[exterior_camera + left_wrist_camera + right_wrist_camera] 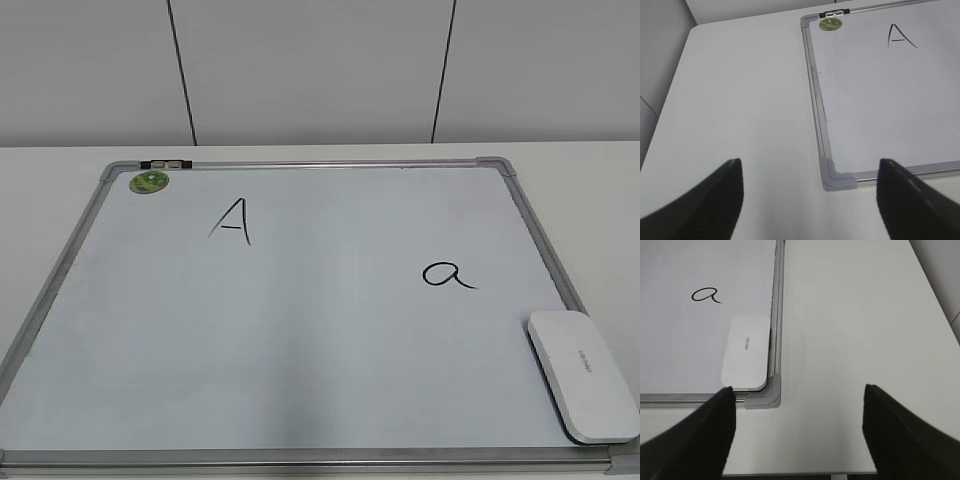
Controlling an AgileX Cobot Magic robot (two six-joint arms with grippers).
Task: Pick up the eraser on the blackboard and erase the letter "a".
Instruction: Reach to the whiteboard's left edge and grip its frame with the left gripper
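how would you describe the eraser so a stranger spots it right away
Find the board lying flat on the table. In its near right corner lies the eraser, below the "a". It is the only solid thing on the board: a flat white oblong.

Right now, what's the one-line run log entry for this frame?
phase: pre-grasp | eraser: lying at blackboard near-right corner, untouched | letter "a": intact | left gripper: open, empty | right gripper: open, empty, nearest the eraser

Evenly and softly lit, bright throughout, no hard shadows. Faint bluish sheen across the blackboard [300,340], no sharp glare. Crisp focus on board and marker strokes. Blurred, underexposed dark shapes at 5 and 7 o'clock in both wrist views.
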